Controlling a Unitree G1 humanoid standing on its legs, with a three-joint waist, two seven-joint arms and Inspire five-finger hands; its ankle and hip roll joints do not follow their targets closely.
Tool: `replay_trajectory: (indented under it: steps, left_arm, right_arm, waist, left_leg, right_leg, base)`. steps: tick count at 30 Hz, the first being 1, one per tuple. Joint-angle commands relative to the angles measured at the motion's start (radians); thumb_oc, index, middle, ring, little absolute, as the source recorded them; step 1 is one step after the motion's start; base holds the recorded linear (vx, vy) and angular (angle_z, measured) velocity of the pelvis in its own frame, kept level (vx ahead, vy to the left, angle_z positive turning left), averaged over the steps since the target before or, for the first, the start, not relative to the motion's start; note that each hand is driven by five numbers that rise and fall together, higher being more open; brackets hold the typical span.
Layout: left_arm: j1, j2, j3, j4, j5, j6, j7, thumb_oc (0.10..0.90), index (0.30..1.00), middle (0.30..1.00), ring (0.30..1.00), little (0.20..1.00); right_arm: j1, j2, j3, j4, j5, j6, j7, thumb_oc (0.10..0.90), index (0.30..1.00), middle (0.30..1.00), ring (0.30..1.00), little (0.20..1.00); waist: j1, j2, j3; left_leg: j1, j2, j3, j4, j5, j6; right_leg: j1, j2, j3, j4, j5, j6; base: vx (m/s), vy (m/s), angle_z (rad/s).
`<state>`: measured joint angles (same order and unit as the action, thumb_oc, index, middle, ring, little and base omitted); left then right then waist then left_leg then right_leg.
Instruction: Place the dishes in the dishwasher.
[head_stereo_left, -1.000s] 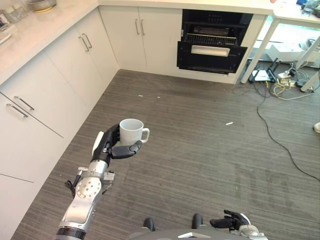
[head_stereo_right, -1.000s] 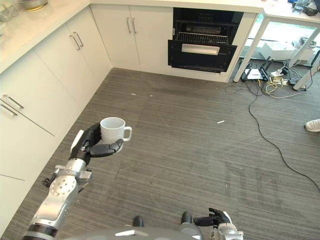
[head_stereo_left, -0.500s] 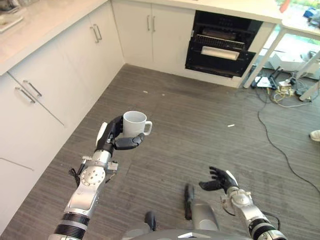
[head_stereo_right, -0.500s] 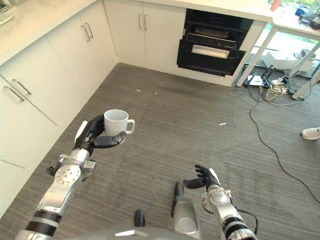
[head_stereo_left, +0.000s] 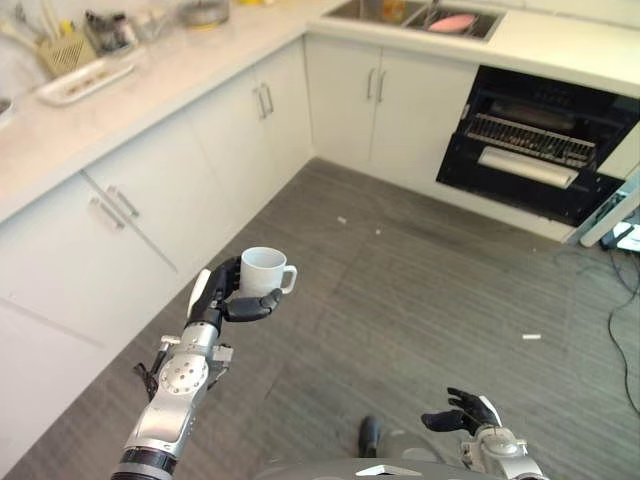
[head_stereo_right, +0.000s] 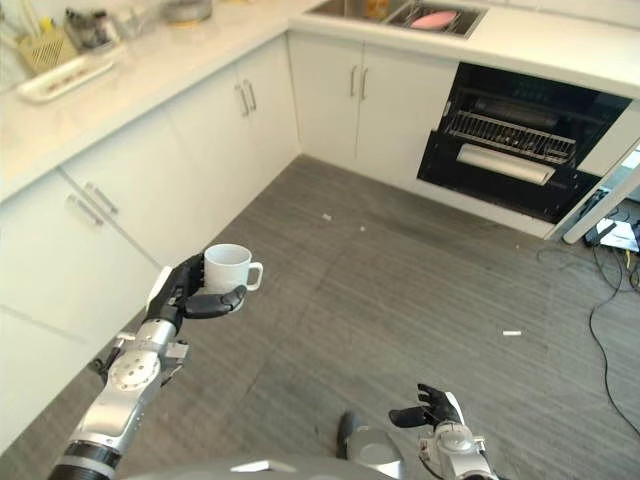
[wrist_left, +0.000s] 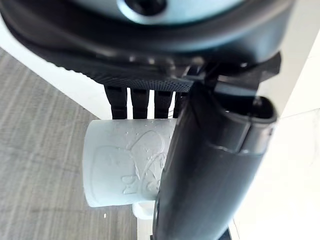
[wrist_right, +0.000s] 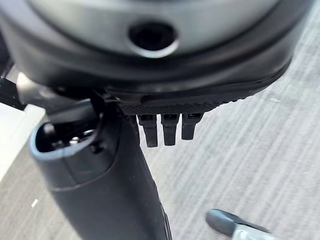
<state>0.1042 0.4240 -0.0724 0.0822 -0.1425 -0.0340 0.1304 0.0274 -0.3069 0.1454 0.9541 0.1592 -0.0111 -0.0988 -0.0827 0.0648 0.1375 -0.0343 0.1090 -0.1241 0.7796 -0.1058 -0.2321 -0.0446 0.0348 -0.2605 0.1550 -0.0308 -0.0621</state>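
A white mug (head_stereo_left: 265, 271) with its handle pointing right is held upright above the floor in my left hand (head_stereo_left: 214, 292). The fingers wrap its far side and the thumb crosses under its front. Up close in the left wrist view, the mug (wrist_left: 117, 167) lies between the fingers (wrist_left: 134, 102) and the thumb (wrist_left: 212, 165). My right hand (head_stereo_left: 462, 414) hangs low at the bottom right, fingers spread and holding nothing. The black dishwasher (head_stereo_left: 540, 155) stands open at the far right under the counter, with a wire rack (head_stereo_left: 530, 139) showing inside.
White cabinets (head_stereo_left: 150, 200) run along the left and the back. The counter (head_stereo_left: 150, 70) carries a tray (head_stereo_left: 85, 80) and utensils. A sink (head_stereo_left: 420, 15) at the back holds a pink dish (head_stereo_left: 453, 22). Grey wood floor (head_stereo_left: 420, 290) lies between me and the dishwasher.
The whole picture has shifted: the camera has turned, so counter and sink now show and the dishwasher sits further right. The mug stays in my left hand. My right hand has risen slightly.
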Motion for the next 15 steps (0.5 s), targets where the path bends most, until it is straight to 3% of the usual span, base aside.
replay_trajectory:
  steps: [1, 2, 3, 4, 8, 11, 12, 14, 15]
  left_arm:
    - [-0.114, 0.077, 0.054, -0.142, 0.011, -0.108, 0.034, 0.400, 0.300, 0.300, 0.300, 0.300]
    - [-0.112, 0.075, 0.054, -0.141, 0.004, -0.107, 0.030, 0.400, 0.300, 0.300, 0.300, 0.300]
    - [-0.113, 0.076, 0.054, -0.141, 0.004, -0.107, 0.030, 0.400, 0.300, 0.300, 0.300, 0.300]
    - [-0.096, 0.084, 0.056, -0.153, 0.010, -0.107, 0.018, 0.400, 0.300, 0.300, 0.300, 0.300]
    - [-0.069, 0.098, 0.072, -0.173, 0.018, -0.113, 0.029, 0.400, 0.300, 0.300, 0.300, 0.300]
    - [-0.043, 0.105, 0.092, -0.193, 0.030, -0.115, 0.024, 0.400, 0.300, 0.300, 0.300, 0.300]
    - [-0.020, 0.114, 0.111, -0.205, 0.035, -0.120, 0.024, 0.400, 0.300, 0.300, 0.300, 0.300]
    - [-0.016, 0.123, 0.116, -0.204, 0.038, -0.114, 0.025, 0.400, 0.300, 0.300, 0.300, 0.300]
    - [-0.016, 0.124, 0.116, -0.204, 0.038, -0.114, 0.025, 0.400, 0.300, 0.300, 0.300, 0.300]
  right_arm:
    - [-0.060, -0.022, 0.011, -0.026, 0.047, -0.032, -0.044, 0.800, 0.900, 0.900, 0.900, 0.900]
    - [-0.058, -0.019, 0.009, -0.025, 0.053, -0.033, -0.044, 0.800, 0.900, 0.900, 0.900, 0.900]
    - [-0.058, -0.018, 0.008, -0.024, 0.053, -0.033, -0.044, 0.800, 0.900, 0.900, 0.900, 0.900]
    - [-0.057, -0.016, 0.008, -0.022, 0.050, -0.036, -0.042, 0.800, 0.900, 0.900, 0.900, 0.900]
    - [-0.085, -0.023, 0.009, -0.011, 0.042, -0.048, -0.053, 0.800, 0.900, 0.900, 0.900, 0.900]
    - [-0.086, -0.016, 0.004, -0.003, 0.040, -0.051, -0.044, 0.800, 0.900, 0.900, 0.900, 0.900]
    - [-0.079, -0.004, 0.004, -0.012, 0.027, -0.054, -0.041, 0.800, 0.900, 0.900, 0.900, 0.900]
    - [-0.070, 0.012, -0.007, -0.020, 0.026, -0.048, -0.038, 0.800, 0.900, 0.900, 0.900, 0.900]
    - [-0.070, 0.013, -0.008, -0.020, 0.026, -0.048, -0.039, 0.800, 0.900, 0.900, 0.900, 0.900]
  waist:
    - [0.003, -0.100, 0.048]
    - [0.016, -0.107, 0.052]
    - [0.019, -0.112, 0.049]
    - [0.046, -0.107, 0.059]
    - [0.104, -0.088, 0.074]
    - [0.118, -0.076, 0.056]
    - [0.124, -0.066, 0.035]
    - [0.127, -0.089, 0.017]
    - [0.130, -0.088, 0.016]
  left_leg:
    - [-0.056, -0.064, 0.176, 0.017, 0.088, 0.117]
    - [-0.107, -0.026, 0.211, -0.031, 0.061, 0.133]
    - [-0.107, -0.030, 0.217, -0.038, 0.068, 0.136]
    - [-0.161, 0.008, 0.233, -0.278, 0.019, 0.159]
    - [-0.251, 0.037, 0.155, -0.720, 0.185, 0.112]
    - [-0.227, 0.053, 0.175, -0.789, 0.217, 0.095]
    - [-0.222, 0.047, 0.168, -0.752, 0.257, 0.097]
    - [-0.214, 0.020, 0.177, -0.699, 0.226, 0.124]
    - [-0.217, 0.022, 0.179, -0.699, 0.229, 0.126]
  right_leg:
    - [0.083, -0.085, 0.014, -0.150, -0.014, 0.084]
    - [0.121, -0.093, 0.019, -0.169, -0.021, 0.093]
    - [0.118, -0.098, 0.022, -0.172, -0.017, 0.094]
    - [0.164, -0.101, 0.036, -0.191, -0.042, 0.119]
    - [0.261, -0.090, 0.083, -0.242, -0.091, 0.153]
    - [0.291, -0.096, 0.108, -0.242, -0.110, 0.173]
    - [0.300, -0.118, 0.117, -0.234, -0.113, 0.186]
    - [0.269, -0.162, 0.142, -0.107, -0.115, 0.202]
    - [0.263, -0.162, 0.146, -0.103, -0.114, 0.203]
  base:
    - [0.40, -0.083, -0.53]
    - [0.28, -0.027, -0.40]
    - [0.46, 0.137, -0.14]
    - [0.45, 0.213, -0.08]
    - [0.52, 0.257, -0.45]
    - [0.31, 0.218, -0.67]
    - [0.51, 0.471, -0.64]
    - [0.37, 0.321, -0.95]
    - [0.24, 0.204, -1.16]
